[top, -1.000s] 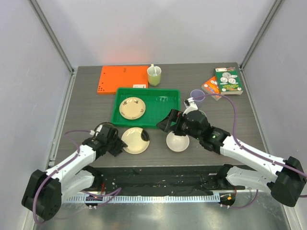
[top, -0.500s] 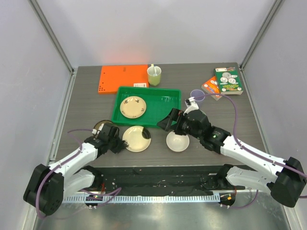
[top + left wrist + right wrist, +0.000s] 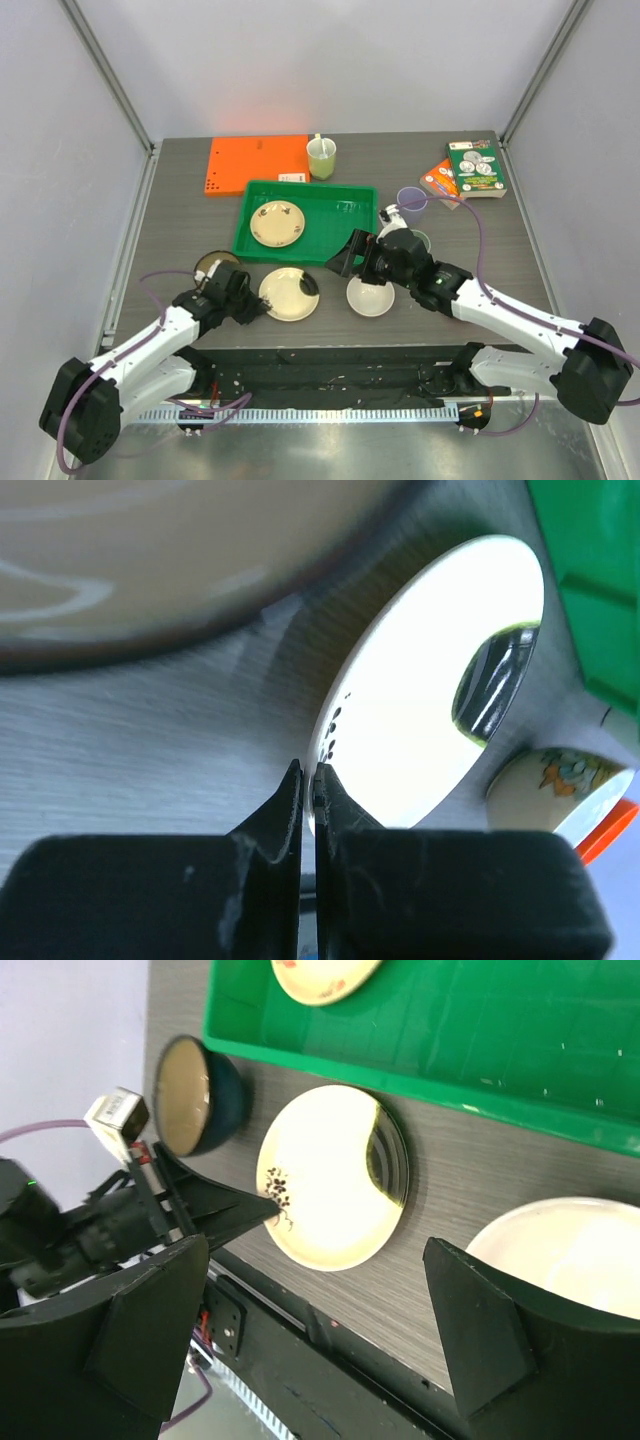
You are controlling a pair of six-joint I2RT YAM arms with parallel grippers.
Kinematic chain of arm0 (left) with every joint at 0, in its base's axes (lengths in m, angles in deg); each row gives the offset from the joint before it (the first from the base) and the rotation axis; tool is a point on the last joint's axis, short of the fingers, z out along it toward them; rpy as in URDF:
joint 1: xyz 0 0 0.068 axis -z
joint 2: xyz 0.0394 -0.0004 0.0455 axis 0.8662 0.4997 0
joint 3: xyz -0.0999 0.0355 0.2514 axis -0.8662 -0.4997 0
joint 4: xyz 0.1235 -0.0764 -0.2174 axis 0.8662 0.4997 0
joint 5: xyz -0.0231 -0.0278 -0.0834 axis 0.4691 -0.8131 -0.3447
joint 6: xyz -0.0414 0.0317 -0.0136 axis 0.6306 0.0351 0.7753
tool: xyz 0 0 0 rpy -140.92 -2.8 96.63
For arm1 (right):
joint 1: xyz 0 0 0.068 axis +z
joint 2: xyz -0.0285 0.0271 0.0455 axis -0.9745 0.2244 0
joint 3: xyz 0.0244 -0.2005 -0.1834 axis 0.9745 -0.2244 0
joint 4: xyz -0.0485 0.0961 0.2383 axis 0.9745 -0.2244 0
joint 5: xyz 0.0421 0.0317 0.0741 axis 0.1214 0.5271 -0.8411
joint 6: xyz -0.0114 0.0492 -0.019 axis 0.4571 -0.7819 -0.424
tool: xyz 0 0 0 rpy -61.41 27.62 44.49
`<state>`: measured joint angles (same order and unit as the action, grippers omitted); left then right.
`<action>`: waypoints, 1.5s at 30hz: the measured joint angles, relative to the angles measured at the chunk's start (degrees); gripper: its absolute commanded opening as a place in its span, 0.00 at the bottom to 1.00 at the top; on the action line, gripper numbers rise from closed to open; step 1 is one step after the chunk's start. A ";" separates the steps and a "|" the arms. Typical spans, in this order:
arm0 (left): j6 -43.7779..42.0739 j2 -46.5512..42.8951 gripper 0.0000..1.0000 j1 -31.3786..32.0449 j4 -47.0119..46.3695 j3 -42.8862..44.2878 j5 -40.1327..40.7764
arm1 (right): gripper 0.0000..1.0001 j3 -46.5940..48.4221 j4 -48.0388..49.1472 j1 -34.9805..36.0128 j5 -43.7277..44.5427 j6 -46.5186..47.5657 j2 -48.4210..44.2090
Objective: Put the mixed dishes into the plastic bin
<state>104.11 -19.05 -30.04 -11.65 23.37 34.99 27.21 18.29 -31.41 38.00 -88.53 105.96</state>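
left wrist: left jaws pinch the rim of the cream plate (image 3: 425, 695), right jaws spread.

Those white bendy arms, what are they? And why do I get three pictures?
They are two robot arms, each ending in a two-finger gripper. The big picture looks down from above; the other two come from small cameras on the wrists. On the dark table lie a shallow green plastic tray with one cream plate inside, a second cream plate, a white bowl, a brown bowl, a lavender cup and an orange board. The left gripper looks pinched shut on the second plate's rim. The right gripper is open and empty near the white bowl.
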 measured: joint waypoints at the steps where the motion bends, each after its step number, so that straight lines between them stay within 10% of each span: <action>1: 0.28 -0.04 0.00 1.07 0.35 0.15 0.15 | 0.95 0.00 -0.20 0.00 -0.24 0.02 0.79; 27: -5.66 -0.22 0.00 11.45 21.49 29.53 15.45 | 0.96 1.46 -3.02 -2.16 -0.57 1.73 1.14; 45: -21.75 38.14 0.00 -11.37 14.67 57.37 13.33 | 0.97 1.44 -6.91 -7.02 -0.57 3.39 -4.94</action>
<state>82.36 19.09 -41.41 3.02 80.75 48.32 28.65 11.38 -38.42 37.43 -85.15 101.02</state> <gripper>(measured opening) 0.012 0.973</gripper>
